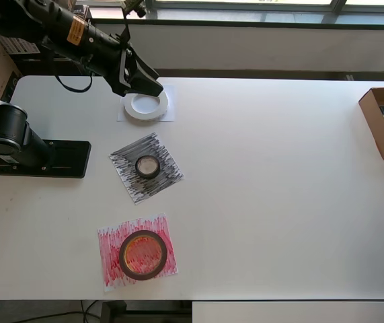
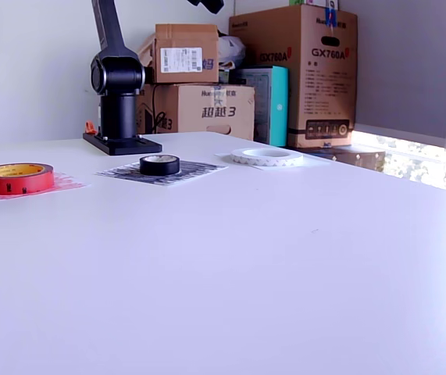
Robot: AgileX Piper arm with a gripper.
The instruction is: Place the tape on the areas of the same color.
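you are looking at a white counter [image 1: 279,202] where the sorting appears all but finished. going by size: the red tape roll [image 1: 142,255], the biggest, is lying flat on the red-scribbled sheet [image 1: 111,266] nearest the counter's front edge in the overhead view. the white tape roll [image 1: 145,106], next in size, is sitting on the plain white sheet [image 1: 168,116] at the far end. the black tape roll [image 1: 147,165], the smallest, is resting in the middle of the black-scribbled sheet [image 1: 161,182] between the other two. in the exterior view all three rolls are lying flat inside their sheets.

the gripper [image 1: 152,88] is hanging over the far rim of the white roll. its jaws are part open and already well clear of the rim, though the exterior view is cutting the gripper off. by my reading, nothing is left but backing the arm away.
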